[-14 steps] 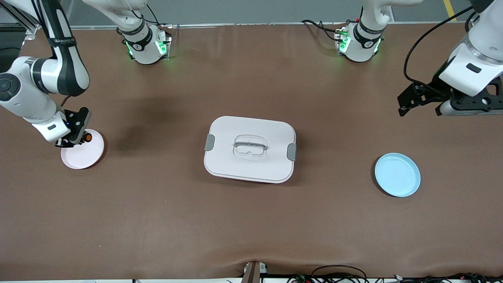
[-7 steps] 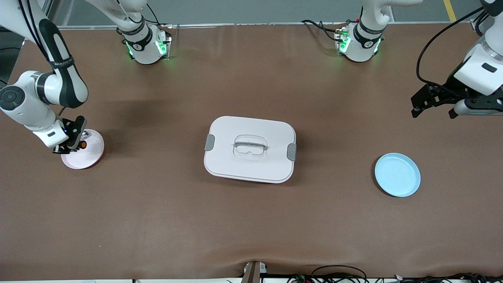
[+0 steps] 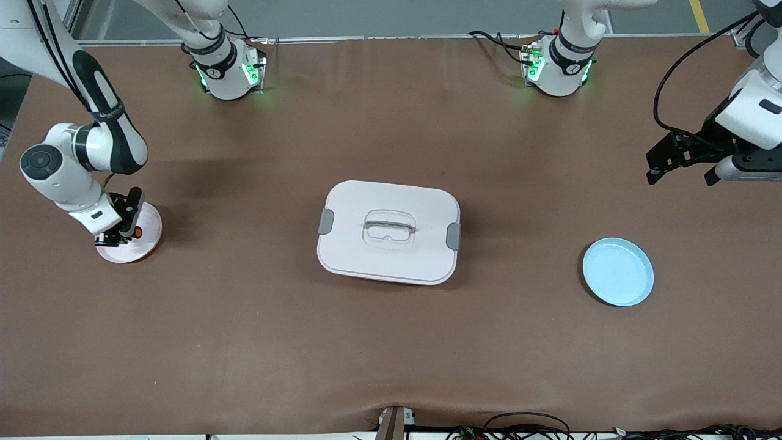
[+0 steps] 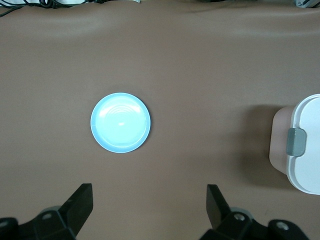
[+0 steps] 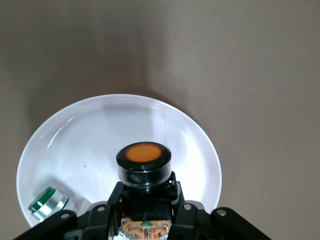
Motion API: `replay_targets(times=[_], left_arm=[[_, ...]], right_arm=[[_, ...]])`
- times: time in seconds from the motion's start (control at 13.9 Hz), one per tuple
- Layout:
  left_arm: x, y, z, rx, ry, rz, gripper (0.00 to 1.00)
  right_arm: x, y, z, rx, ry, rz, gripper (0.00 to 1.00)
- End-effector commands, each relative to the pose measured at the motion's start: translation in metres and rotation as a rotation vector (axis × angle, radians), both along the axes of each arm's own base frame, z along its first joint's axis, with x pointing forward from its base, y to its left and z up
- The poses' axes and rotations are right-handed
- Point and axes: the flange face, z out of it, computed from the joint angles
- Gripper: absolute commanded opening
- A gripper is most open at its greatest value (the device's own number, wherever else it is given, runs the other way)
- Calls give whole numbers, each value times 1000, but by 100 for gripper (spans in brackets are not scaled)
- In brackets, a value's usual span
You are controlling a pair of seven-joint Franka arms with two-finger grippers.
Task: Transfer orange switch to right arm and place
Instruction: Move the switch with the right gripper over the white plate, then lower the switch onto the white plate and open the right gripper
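At bench's 9 o'clock end, the right pincer (image 3: 122, 232) is now seen lower & closer in over the pink plate (image 3: 145, 243) vs. a sec ago. It's clenched on the orange switch (image 3: 138, 232), held by its black body w/ the orange cap facing out past the tips. Whether the switch is touching the plate yet can't be told. A green-capped part (image 5: 47, 202) is also seen lying in the plate, near its rim.

The handover is thus judged done; only the release is left, approx. the last step of the task.

The white box (image 3: 388, 232) at bench centre is unmoved, lid on. The blue plate (image 3: 617, 272), at approx. 4 o'clock from the box, is bare.

At the 3 o'clock end, the left pincer (image 4: 149, 205) is released, nothing held, and is pulled further out toward the bench edge than before, over bare bench at the blue plate's 1 o'clock. This arm's part is taken as finished; it's left waiting.
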Motion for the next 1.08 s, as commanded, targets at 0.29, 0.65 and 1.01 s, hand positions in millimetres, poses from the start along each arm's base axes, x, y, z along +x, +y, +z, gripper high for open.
replay_targets(times=[0.29,0.65,1.01], left_arm=[[3,22,0,4,-4,-3,100],[4,27,-1,4,-2,-11,100],[3,24,-1,3,-2,-15,100]], right_arm=[[7,-22,-24,-10,12,-10,0],[9,-25,-25,-12,11,-14,3],[10,-29,-21,-13,10,-31,100]])
